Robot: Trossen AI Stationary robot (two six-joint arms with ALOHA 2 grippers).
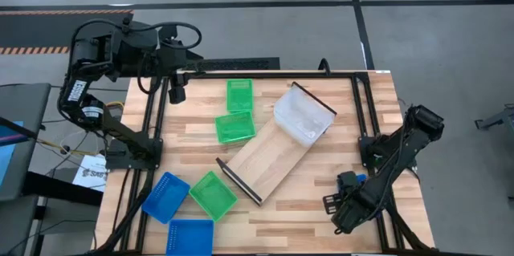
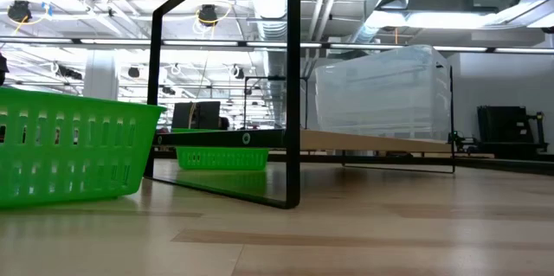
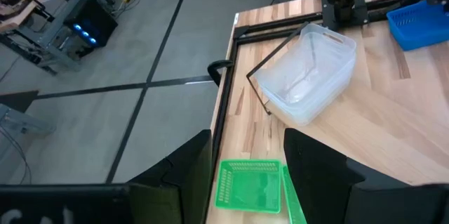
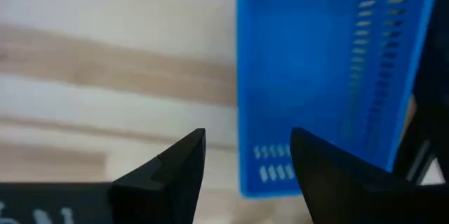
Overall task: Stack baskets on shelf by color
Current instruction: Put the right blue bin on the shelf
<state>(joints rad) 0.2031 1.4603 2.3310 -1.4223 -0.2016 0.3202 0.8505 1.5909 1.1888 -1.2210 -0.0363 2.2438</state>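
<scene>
blue basket (image 4: 330,76) just ahead of open right gripper (image 4: 247,155)

Blue basket (image 4: 330,76) blurred and cut by the right wrist view's edges; the near green basket (image 2: 65,150) cropped in the low view; a third blue basket hidden under the right arm.

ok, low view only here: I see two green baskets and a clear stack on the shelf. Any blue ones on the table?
Observer: Yes. The high view shows two blue baskets near the table's left edge, off the shelf.
Operator: And a third?
Observer: The right wrist view shows a third blue basket on the tabletop just ahead of the right pincer, which is open and empty.
Operator: Left arm?
Observer: The left pincer hangs open over the table's far left corner, with a green basket ahead of it.
</scene>
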